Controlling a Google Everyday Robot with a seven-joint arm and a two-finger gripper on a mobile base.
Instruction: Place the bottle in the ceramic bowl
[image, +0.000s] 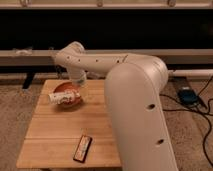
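The orange-terracotta ceramic bowl (66, 90) stands at the back left of the wooden table (55, 130). The white bottle (64, 98) with a reddish label lies across the bowl, resting on its front rim. My gripper (80, 86) hangs from the white arm just right of the bowl, close beside the bottle's right end. The arm (135, 100) sweeps in from the lower right and hides the table's right side.
A dark oblong bar (83, 148) lies near the table's front edge. A blue device (187, 95) and black cables lie on the carpet at the right. A white rail (30, 56) runs along the dark wall behind.
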